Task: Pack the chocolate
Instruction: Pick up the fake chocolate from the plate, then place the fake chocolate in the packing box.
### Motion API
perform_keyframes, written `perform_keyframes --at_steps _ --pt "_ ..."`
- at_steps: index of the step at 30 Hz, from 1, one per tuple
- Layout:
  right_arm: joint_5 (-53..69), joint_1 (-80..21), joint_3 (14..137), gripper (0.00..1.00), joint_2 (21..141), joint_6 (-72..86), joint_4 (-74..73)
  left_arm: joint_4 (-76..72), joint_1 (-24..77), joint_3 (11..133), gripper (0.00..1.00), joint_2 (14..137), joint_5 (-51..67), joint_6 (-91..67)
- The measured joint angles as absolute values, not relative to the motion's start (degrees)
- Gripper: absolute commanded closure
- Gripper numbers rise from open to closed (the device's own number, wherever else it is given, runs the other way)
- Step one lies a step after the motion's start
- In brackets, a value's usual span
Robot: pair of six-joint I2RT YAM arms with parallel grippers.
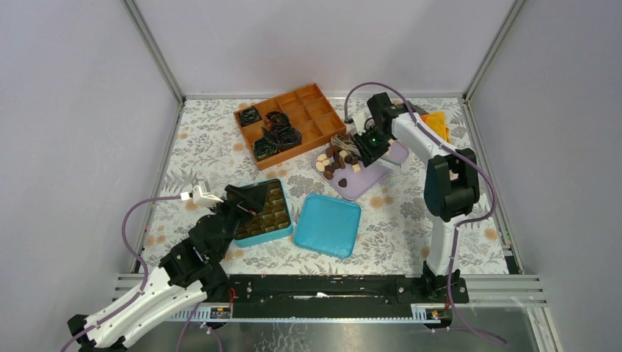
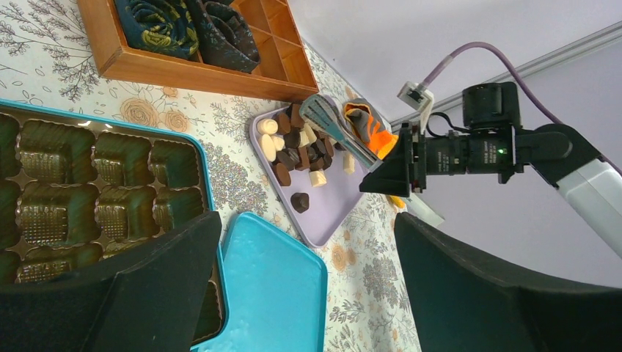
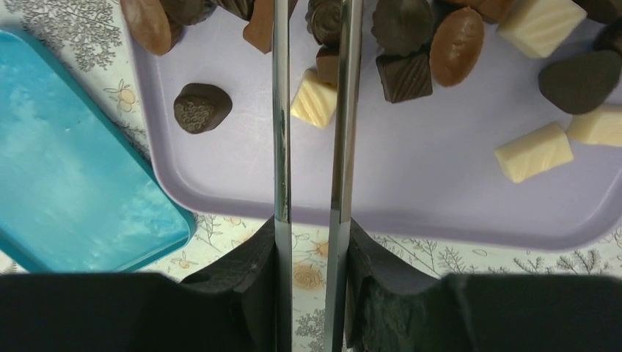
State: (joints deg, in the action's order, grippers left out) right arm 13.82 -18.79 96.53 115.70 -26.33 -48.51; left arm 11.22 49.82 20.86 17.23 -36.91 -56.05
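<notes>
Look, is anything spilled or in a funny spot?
Nothing has spilled. One dark chocolate sits alone on the purple tray, apart from the jumbled pile. The blue lid lies beside its tin.

Chocolate pieces (image 3: 402, 73) crowd close around the tongs (image 3: 279, 125).

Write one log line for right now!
left gripper open over box | right gripper shut on tongs over chocolate | visible box slots empty
</notes>
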Motion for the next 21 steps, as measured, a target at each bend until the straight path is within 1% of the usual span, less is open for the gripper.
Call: perform_keyframes --at_steps 7,11,17,21 --pt "16.6 -16.8 94.1 1.0 110.1 -25.8 -48.2 11.3 49.8 20.9 0.04 17.2 -36.9 -56.0" --pt "20.0 -16.4 93.2 1.0 107.6 -25.8 -48.0 11.7 49.8 21.0 0.01 17.2 -36.9 -55.9" --pt "31.4 -16.8 89.9 1.0 101.9 -26.2 -47.9 14.0 49.8 23.9 0.01 17.2 -37.4 -54.1" --pt "38.2 -19.5 87.5 1.0 98.0 -26.6 -47.7 14.4 49.8 26.4 0.01 17.2 -37.8 -52.5"
